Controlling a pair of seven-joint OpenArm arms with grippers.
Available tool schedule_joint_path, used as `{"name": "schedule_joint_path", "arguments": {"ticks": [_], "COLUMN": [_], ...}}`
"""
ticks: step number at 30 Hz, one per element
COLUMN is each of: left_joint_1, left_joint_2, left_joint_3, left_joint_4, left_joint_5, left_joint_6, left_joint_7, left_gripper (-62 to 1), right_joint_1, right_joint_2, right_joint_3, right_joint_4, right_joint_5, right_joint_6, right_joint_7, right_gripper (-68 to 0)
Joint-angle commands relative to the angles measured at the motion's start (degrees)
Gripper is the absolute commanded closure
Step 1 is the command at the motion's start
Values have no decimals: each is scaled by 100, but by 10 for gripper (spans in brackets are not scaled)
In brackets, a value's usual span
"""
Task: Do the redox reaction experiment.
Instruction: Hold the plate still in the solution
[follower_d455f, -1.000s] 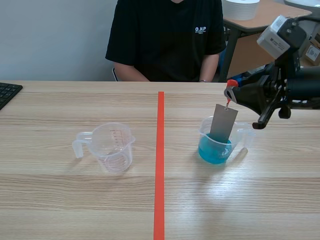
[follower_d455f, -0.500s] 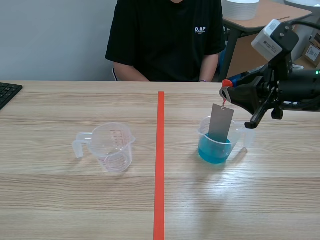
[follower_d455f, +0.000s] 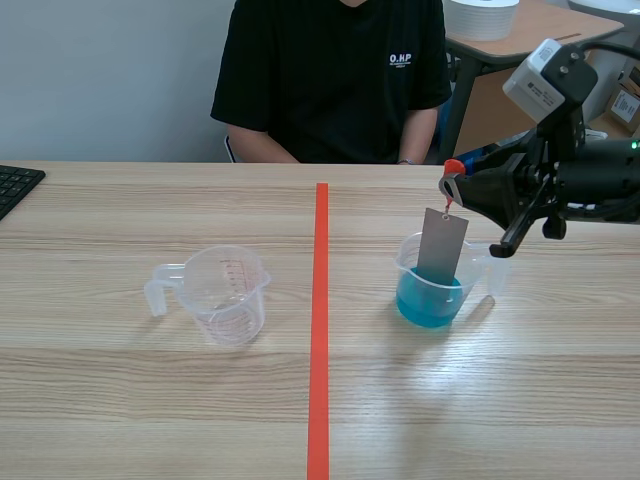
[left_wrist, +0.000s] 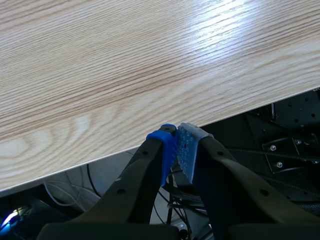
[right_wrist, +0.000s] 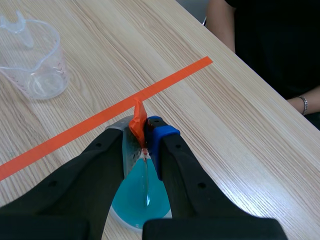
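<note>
Scene view: right hand (follower_d455f: 452, 185) clenched on the orange tab (follower_d455f: 455, 168) of a grey plate (follower_d455f: 441, 245), lower end dipped in the cup of blue liquid (follower_d455f: 432, 295); clear cup (follower_d455f: 222, 293) well apart, across the tape line (follower_d455f: 320, 330).
Left wrist view: left hand (left_wrist: 176, 145) clenched on nothing, beyond the counter (left_wrist: 125, 65) edge.
Right wrist view: tab pinched between the pads (right_wrist: 159, 134), above the blue liquid.

person (follower_d455f: 330, 80): head was cut off by the upper edge of the scene view; lower body was hidden behind the table (follower_d455f: 150, 400).
keyboard (follower_d455f: 15, 185): only a corner showed at the left edge.
right arm (follower_d455f: 600, 180): ran out past the right edge.
metal sheet (follower_d455f: 441, 245): lower end was sunk in the blue liquid (follower_d455f: 428, 305), its bottom edge unclear.
empty cup (follower_d455f: 225, 293): scale marks were too small to read.
measuring cup (follower_d455f: 487, 272): in the right wrist view it was mostly hidden under the right gripper (right_wrist: 144, 139).
</note>
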Motion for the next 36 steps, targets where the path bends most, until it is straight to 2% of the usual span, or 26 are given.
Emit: {"name": "schedule_joint_path", "arguments": {"ticks": [1, 28, 36], "left_joint_1": [46, 46, 46], "left_joint_2": [59, 59, 59], "left_joint_3": [0, 0, 0], "left_joint_4": [42, 42, 42], "left_joint_5": [-33, -33, -33], "left_joint_6": [-13, -15, -15], "left_joint_7": [-59, -55, -59], "left_gripper": [-45, -45, -45], "right_joint_1": [52, 52, 52], "right_joint_2": [76, 79, 109], "right_joint_3": [-33, -20, 94], "right_joint_4": [-2, 0, 212], "right_joint_5": [-66, -61, 35], "right_joint_6": [44, 44, 44], "right_joint_7": [-63, -68, -221], "right_gripper": [-13, -13, -13]}}
